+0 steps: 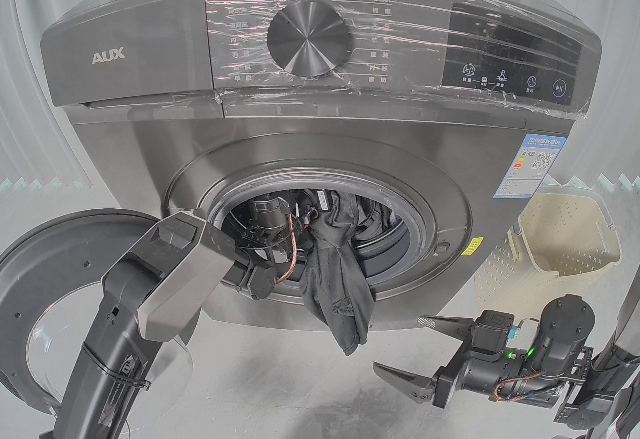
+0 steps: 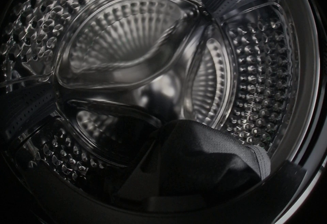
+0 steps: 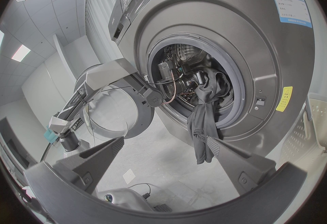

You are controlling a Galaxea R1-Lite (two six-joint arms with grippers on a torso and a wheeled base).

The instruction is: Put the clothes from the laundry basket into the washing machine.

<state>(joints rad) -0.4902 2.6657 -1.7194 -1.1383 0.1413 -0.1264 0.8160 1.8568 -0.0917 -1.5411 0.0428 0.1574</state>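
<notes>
- Sitting inside the mouth of the washing machine [image 1: 347, 140], the left end effector [image 1: 315, 210] is pointing into the steel drum [image 2: 143, 41]. Whether it is gripping anything cannot be told, since the dark grey garment [image 1: 337, 280] is bunching up right against its tip.
- That garment is hanging just to the right of the left end effector. It is draping over the lower lip of the door seal and dangling down the front of the machine, with its lower end hanging clear of the floor.
- A fold of dark cloth [image 2: 204, 160] with a stitched hem is lying low in the drum, ahead of the left end effector.
- The right end effector [image 1: 399, 346] is hovering low outside the machine, with its two fingers [image 1: 403, 379] spread wide apart and nothing between them. The garment's dangling end is hanging above it and to its left, near but apart.
- The cream laundry basket [image 1: 573, 227] is standing on the floor behind and to the right of the right end effector, beside the machine.
- The round door [image 1: 47, 274] is standing swung open to the left of the left end effector.
</notes>
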